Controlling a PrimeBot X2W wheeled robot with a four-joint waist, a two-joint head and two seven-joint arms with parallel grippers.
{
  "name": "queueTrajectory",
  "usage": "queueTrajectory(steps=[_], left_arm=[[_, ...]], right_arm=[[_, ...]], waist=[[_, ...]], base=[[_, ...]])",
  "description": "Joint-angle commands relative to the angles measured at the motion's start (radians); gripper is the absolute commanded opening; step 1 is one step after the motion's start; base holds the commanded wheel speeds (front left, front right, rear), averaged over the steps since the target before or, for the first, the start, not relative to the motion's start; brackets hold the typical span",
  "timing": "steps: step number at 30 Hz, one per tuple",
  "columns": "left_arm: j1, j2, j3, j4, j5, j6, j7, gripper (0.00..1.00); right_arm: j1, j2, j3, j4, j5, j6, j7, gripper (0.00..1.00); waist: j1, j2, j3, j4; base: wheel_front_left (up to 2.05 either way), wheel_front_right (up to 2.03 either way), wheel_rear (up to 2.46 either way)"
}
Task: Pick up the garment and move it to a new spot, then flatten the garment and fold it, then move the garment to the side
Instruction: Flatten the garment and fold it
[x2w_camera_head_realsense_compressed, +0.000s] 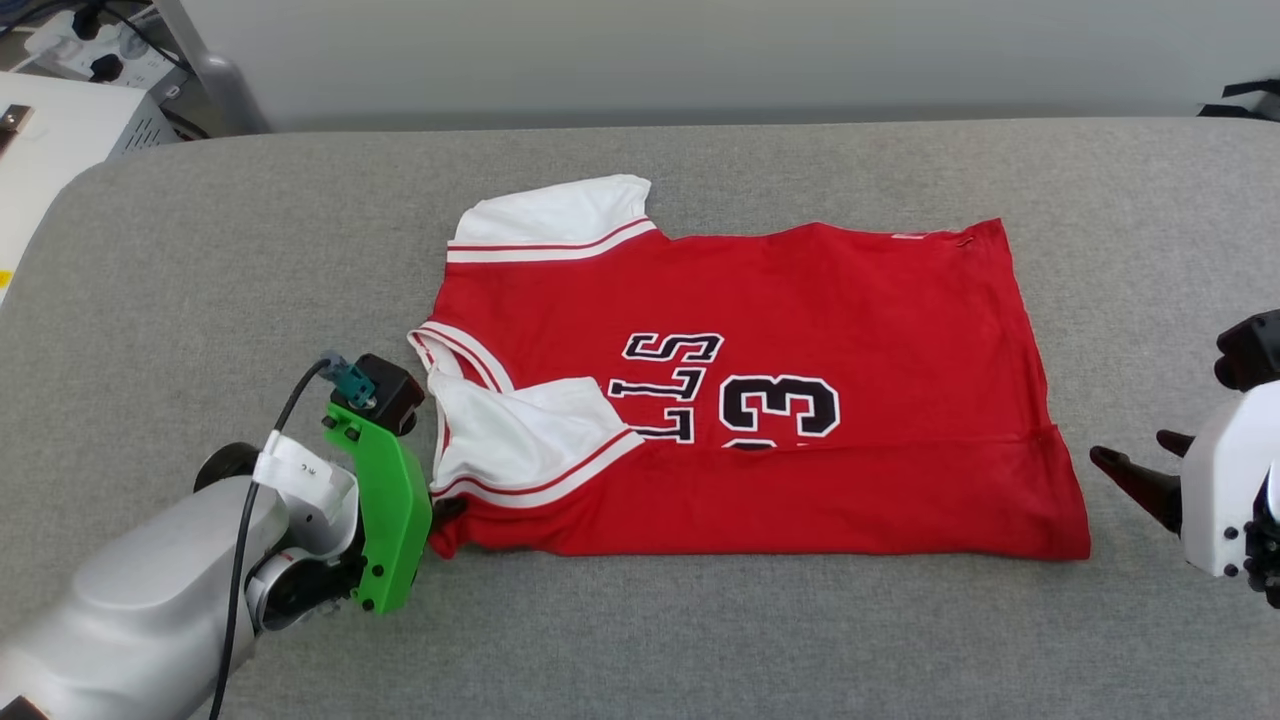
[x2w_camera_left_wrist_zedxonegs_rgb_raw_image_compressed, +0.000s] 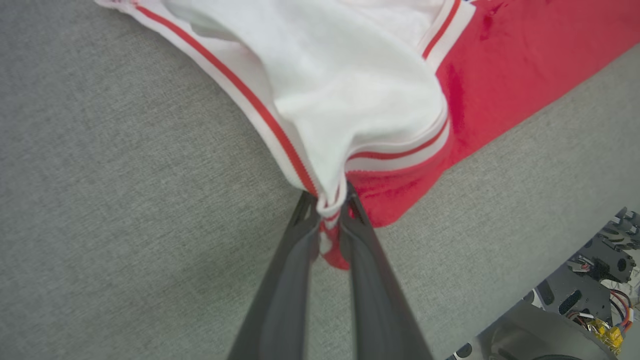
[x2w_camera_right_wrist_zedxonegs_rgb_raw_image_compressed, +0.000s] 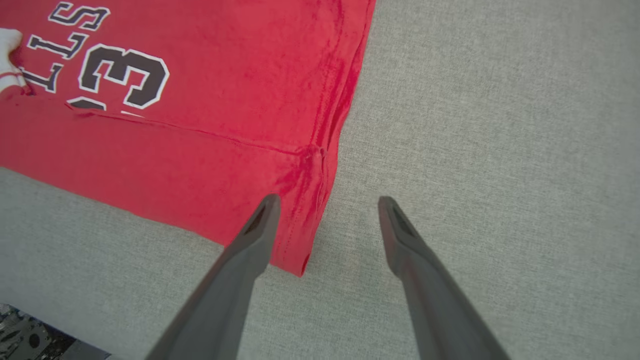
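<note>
The garment (x2w_camera_head_realsense_compressed: 760, 300), a red jersey with white sleeves and black lettering, lies on the grey table (x2w_camera_head_realsense_compressed: 200, 250) with its near edge folded up over the number. My left gripper (x2w_camera_head_realsense_compressed: 445, 510) is at the garment's near left corner. In the left wrist view the left gripper (x2w_camera_left_wrist_zedxonegs_rgb_raw_image_compressed: 330, 205) is shut on a bunched bit of the garment (x2w_camera_left_wrist_zedxonegs_rgb_raw_image_compressed: 350, 90), white sleeve trim and red cloth together. My right gripper (x2w_camera_head_realsense_compressed: 1135, 458) stands open just off the near right corner. In the right wrist view the right gripper (x2w_camera_right_wrist_zedxonegs_rgb_raw_image_compressed: 327, 200) straddles the hem corner of the garment (x2w_camera_right_wrist_zedxonegs_rgb_raw_image_compressed: 225, 75), one finger over the cloth, the other over bare table.
A white equipment box (x2w_camera_head_realsense_compressed: 60, 100) and a metal post (x2w_camera_head_realsense_compressed: 215, 80) stand beyond the table's far left corner. The table's rounded far edge meets a pale wall. Robot base parts (x2w_camera_left_wrist_zedxonegs_rgb_raw_image_compressed: 590, 300) show below the table's near edge.
</note>
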Motion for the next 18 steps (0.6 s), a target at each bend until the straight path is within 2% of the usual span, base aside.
queueTrajectory(steps=[1,8,18], left_arm=[[-0.014,0.002,0.002,-0.004,0.02,-0.003,-0.006,0.0],[-0.041,-0.003,0.003,-0.009,0.045,-0.003,-0.02,0.0],[-0.066,-0.013,0.0,-0.003,0.067,-0.003,-0.049,0.0]], right_arm=[[-0.015,0.008,0.003,0.002,0.011,-0.001,0.016,1.0],[-0.028,0.061,0.033,0.08,-0.013,-0.001,0.046,1.0],[-0.034,0.112,0.108,0.248,-0.026,-0.001,-0.034,1.0]], waist=[[0.0,-0.0001,0.014,0.009],[0.0,-0.0001,0.057,0.024],[0.0,-0.0001,0.114,0.048]], base=[[0.0,0.0,0.0],[0.0,0.0,0.0],[0.0,0.0,0.0]])
